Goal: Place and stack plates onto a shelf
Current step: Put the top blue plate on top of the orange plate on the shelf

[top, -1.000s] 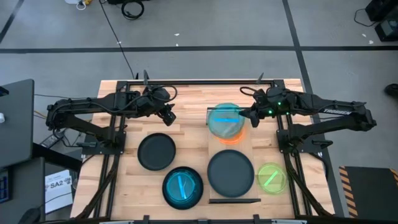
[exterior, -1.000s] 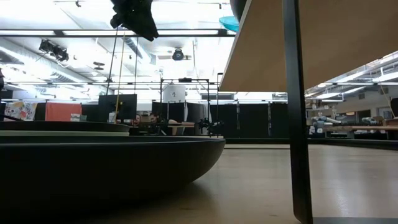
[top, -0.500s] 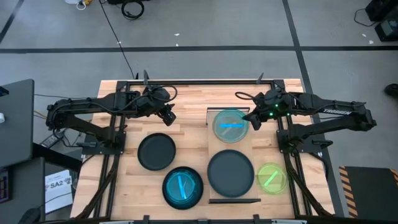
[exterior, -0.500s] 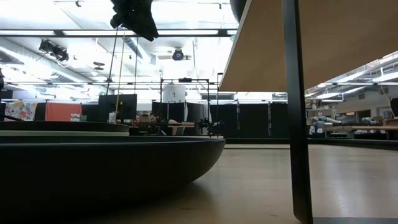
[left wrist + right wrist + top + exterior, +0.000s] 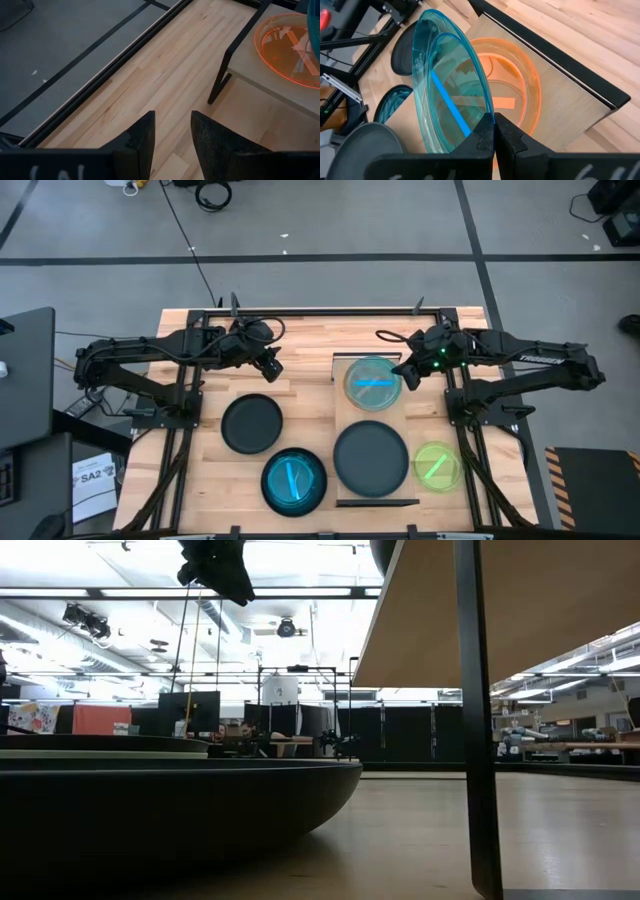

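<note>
Teal-blue plate (image 5: 452, 85) in right tool (image 5: 492, 132) half hides orange plate (image 5: 512, 87).

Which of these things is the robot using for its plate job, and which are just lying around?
For the job:
- teal-blue plate, pinched in the right gripper above the orange plate
- shelf, with a black plate on it
- smaller black plate, blue plate and lime-green plate on the table

Just lying about:
- black cable on the floor
- paper sheet beside the table
</note>
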### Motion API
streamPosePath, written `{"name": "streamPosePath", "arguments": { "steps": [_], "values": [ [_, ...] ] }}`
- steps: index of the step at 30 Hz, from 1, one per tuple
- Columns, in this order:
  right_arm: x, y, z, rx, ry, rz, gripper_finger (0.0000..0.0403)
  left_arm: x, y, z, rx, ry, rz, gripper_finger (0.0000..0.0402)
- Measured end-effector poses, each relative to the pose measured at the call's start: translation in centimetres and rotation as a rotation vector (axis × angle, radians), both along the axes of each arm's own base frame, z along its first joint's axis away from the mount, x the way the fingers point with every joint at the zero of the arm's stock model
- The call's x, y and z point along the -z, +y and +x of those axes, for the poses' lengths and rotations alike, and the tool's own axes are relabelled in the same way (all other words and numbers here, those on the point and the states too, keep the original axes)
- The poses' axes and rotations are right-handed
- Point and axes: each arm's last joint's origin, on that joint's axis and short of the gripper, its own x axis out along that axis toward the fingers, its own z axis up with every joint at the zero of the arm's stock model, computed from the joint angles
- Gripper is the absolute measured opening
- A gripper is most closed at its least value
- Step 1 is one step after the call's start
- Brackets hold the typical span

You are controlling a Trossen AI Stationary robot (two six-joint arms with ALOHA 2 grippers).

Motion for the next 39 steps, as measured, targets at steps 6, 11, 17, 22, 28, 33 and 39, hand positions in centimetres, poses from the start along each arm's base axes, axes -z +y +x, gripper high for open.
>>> {"name": "streamPosePath", "arguments": {
  "steps": [6, 11, 17, 22, 28, 33, 39],
  "values": [
    [0.6, -0.1, 0.8, 0.0, 0.038, 0.005, 0.0007, 0.0, 0.0, 0.0, 0.0, 0.0, 0.0, 0.0133],
    [0.9, -0.2, 1.2, 0.0, 0.056, 0.007, 0.0008, 0.0, 0.0, 0.0, 0.0, 0.0, 0.0, 0.0133],
    [0.9, -0.2, 1.3, 0.0, 0.055, 0.007, 0.002, 0.0, 0.0, 0.0, 0.0, 0.0, 0.0, 0.0133],
    [0.9, -0.2, 1.3, 0.0, 0.055, 0.007, 0.0023, 0.0, 0.0, 0.0, 0.0, 0.0, 0.0, 0.0133],
    [0.9, -0.2, 1.3, 0.0, 0.055, 0.007, 0.0026, 0.0, 0.0, 0.0, 0.0, 0.0, 0.0, 0.0133],
    [0.9, -0.2, 1.3, 0.008, 0.057, -0.001, 0.0036, 0.0, 0.0, 0.0, 0.0, 0.0, 0.0, 0.0133],
    [0.9, -0.3, 1.2, 0.025, 0.059, -0.016, 0.0058, 0.0, 0.0, 0.0, 0.0, 0.0, 0.0, 0.0133]
  ]
}}
